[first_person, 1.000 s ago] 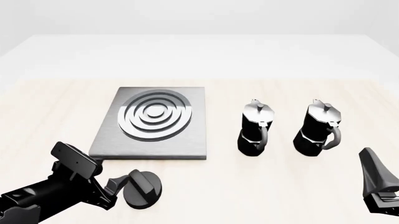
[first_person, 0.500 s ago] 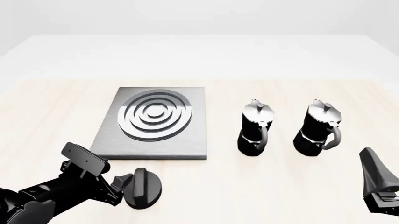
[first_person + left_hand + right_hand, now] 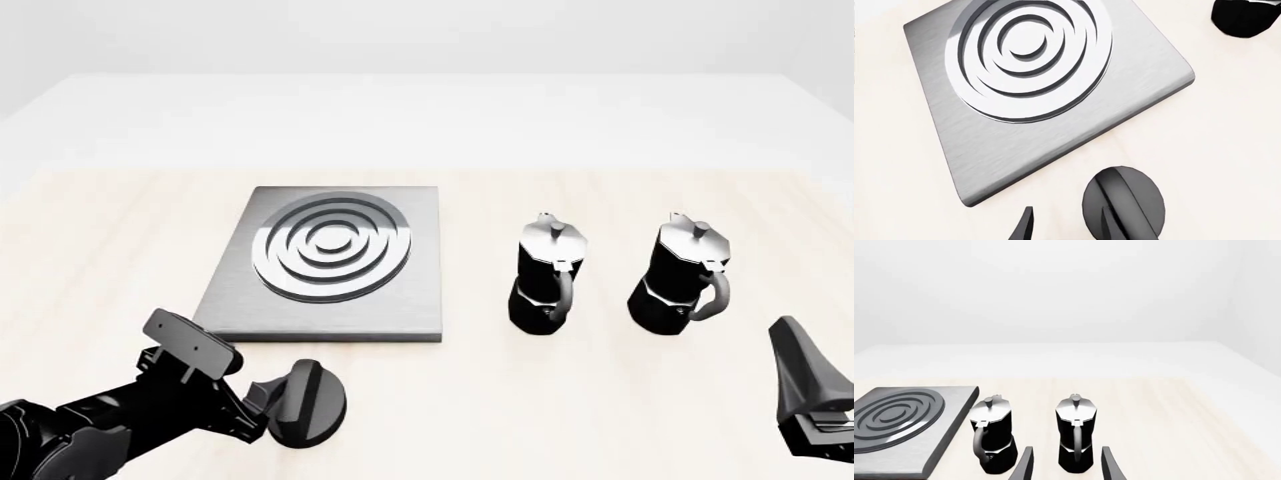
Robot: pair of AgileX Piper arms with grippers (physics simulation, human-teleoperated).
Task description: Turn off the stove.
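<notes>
Front view: brushed-grey square stove (image 3: 324, 270), ridged round knob (image 3: 310, 402).

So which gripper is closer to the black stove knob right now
Left. The left gripper is right at the knob, on its left side near the stove. The right gripper sits far off at the table's right edge, beyond both moka pots.
</notes>
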